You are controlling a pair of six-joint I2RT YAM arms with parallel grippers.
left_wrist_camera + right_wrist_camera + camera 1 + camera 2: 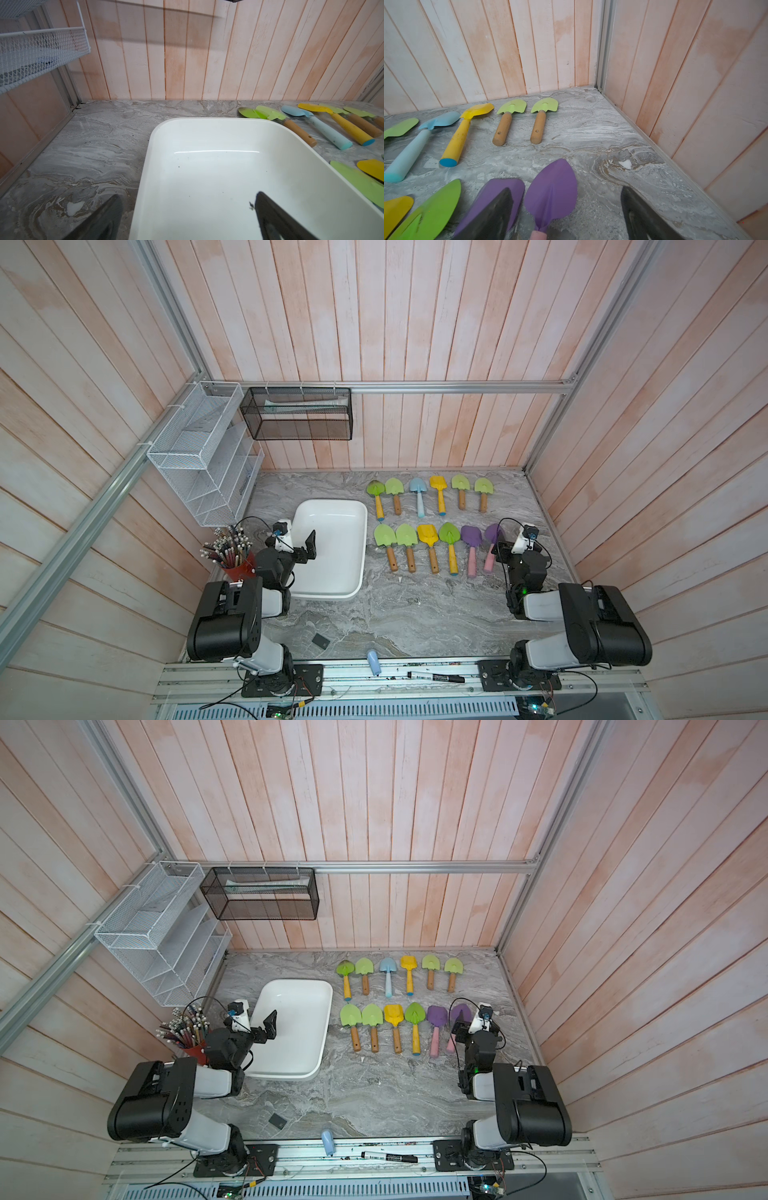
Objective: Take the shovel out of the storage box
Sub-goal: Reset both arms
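Red pencil cup (pixel 235 564) at far L of table (pixel 415 614). Next, L gripper (pixel 307 546): jaws spread wide, nothing btwn them, straddling L rim of storage box (pixel 336 526), w/ one finger over table, other over box floor. Few dark specks on that floor. All shovels (pixel 429 536) lie outside, R of box, flat on table in 2 rows of 6, blades twd back wall. Far R: R gripper (pixel 564 191) low over last purple shovel (pixel 550 199), pink handle; jaws apart either side of blade, not pinching it.
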